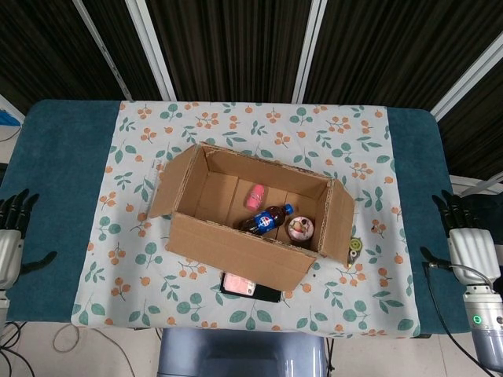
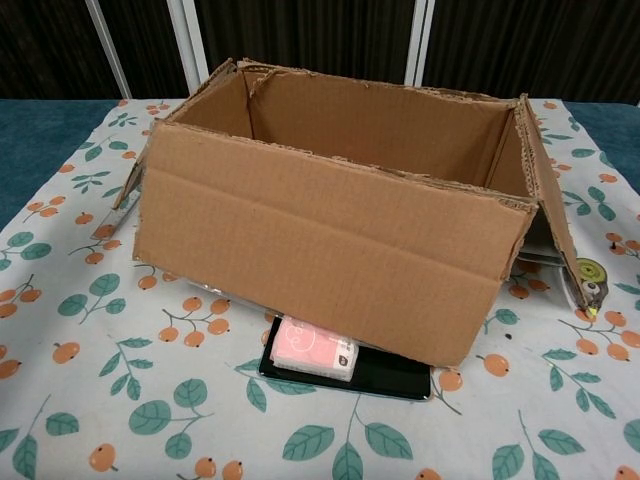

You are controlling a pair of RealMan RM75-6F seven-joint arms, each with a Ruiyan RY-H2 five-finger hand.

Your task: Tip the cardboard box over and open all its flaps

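Silver-backed left hand (image 1: 8, 253) and right hand (image 1: 468, 245), black fingers, thin black cables.

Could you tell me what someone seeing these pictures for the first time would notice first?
The open cardboard box in the middle of the floral tablecloth dominates, with a cola bottle and two small items lying inside. A pink packet on a black tray pokes out beneath its near edge. Both hands, left hand and right hand, are in the air at the table's sides, well clear.

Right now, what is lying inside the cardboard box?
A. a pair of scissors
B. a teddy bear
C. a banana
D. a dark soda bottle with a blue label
D: the head view shows a soda bottle lying on the floor of the open cardboard box.
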